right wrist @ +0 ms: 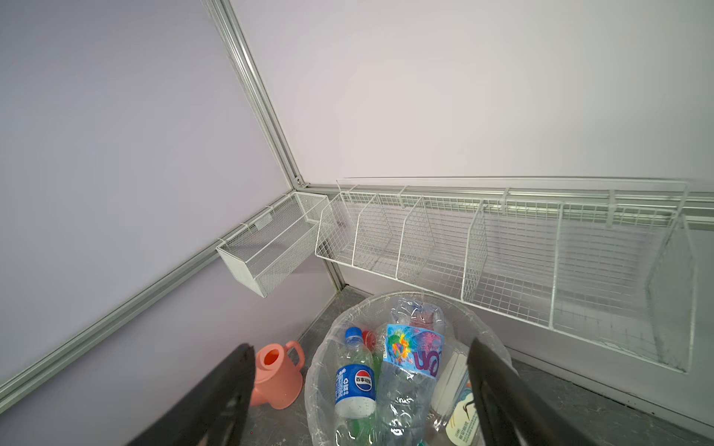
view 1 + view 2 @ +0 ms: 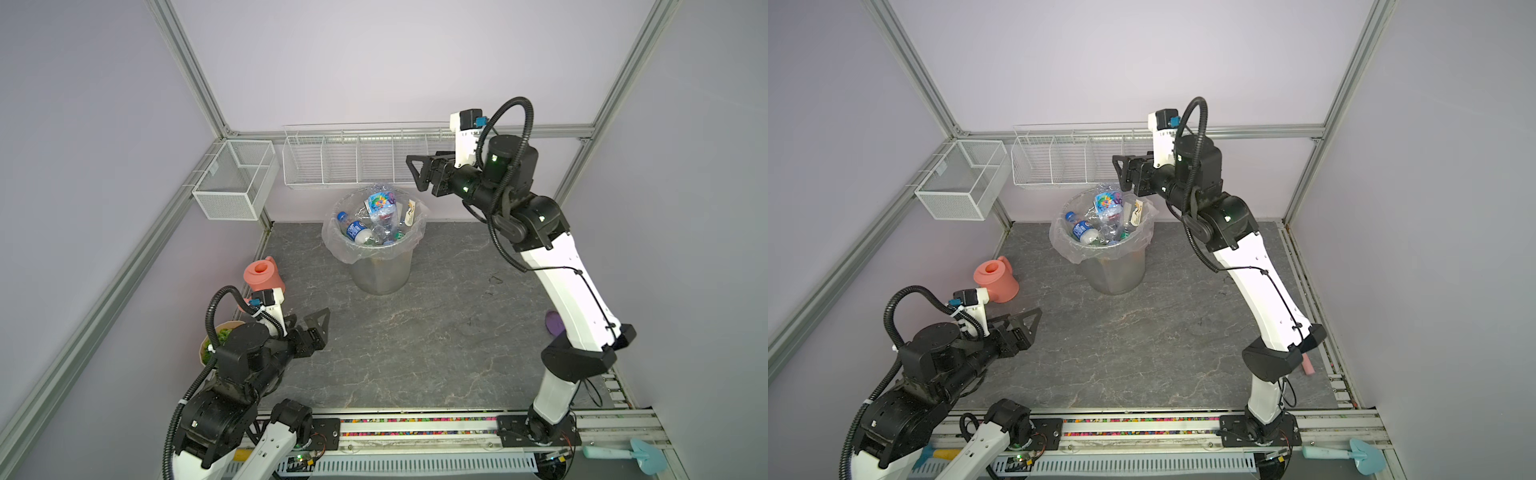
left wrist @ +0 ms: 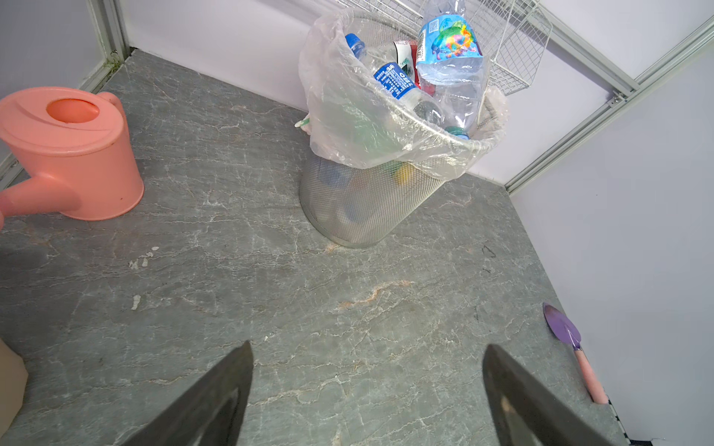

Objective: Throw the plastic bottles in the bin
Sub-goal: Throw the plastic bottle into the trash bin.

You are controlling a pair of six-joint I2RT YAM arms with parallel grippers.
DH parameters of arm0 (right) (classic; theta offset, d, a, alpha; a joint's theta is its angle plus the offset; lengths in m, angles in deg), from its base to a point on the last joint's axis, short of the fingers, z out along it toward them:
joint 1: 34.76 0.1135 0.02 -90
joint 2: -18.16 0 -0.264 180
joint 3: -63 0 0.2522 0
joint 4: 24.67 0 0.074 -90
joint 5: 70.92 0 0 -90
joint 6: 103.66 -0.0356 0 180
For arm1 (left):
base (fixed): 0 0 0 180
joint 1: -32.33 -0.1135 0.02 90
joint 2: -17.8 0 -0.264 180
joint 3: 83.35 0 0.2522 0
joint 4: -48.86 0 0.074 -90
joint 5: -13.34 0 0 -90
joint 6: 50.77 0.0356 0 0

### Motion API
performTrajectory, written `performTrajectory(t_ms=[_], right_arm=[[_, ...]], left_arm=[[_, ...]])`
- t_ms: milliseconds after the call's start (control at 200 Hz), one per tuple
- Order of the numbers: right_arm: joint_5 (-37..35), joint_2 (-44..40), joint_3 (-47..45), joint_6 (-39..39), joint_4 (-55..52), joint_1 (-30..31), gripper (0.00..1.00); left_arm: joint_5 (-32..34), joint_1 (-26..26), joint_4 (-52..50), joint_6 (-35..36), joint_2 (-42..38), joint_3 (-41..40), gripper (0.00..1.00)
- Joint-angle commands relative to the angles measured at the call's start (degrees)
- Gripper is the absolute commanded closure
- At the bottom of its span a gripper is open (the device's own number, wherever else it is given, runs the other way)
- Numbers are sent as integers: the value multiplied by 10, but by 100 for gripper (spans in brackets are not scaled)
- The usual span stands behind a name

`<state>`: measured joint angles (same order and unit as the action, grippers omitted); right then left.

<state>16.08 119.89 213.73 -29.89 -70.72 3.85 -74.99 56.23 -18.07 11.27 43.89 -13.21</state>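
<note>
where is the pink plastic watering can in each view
top view: pink plastic watering can left of the round grey bag-lined bin, partly behind the left arm
top view: can left of bin, clear of the arm
left wrist: can across bare floor from bin
right wrist: can between black tool finger and bin
shared landmark: the bin

One bin (image 2: 380, 274) is standing on the surface (image 2: 415, 353), with at least four plastic bottles (image 1: 355, 382) showing at its top (those beneath are too buried to number). One pink watering can (image 2: 264, 276) is sitting there too. Two white baskets are hanging up, a mesh basket (image 2: 232, 199) and a long wire basket (image 2: 340, 166). Two trowels are lying about, a purple trowel (image 3: 562, 328) and a teal trowel (image 2: 642, 455).
</note>
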Motion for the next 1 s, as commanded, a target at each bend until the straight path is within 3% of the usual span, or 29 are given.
performTrajectory(t_ms=[0,175,755,995], right_arm=[[-28,-28,-59,23,13,-1,12],[-53,-91,-133,46,26,-1,12],[-120,-173,-146,129,-23,-7,12],[-180,-271,-259,161,22,-8,12]], left_arm=[[7,2,2,5,6,19,8],[10,2,12,15,24,41,8],[47,2,65,68,111,160,8],[88,2,96,99,107,176,8]])
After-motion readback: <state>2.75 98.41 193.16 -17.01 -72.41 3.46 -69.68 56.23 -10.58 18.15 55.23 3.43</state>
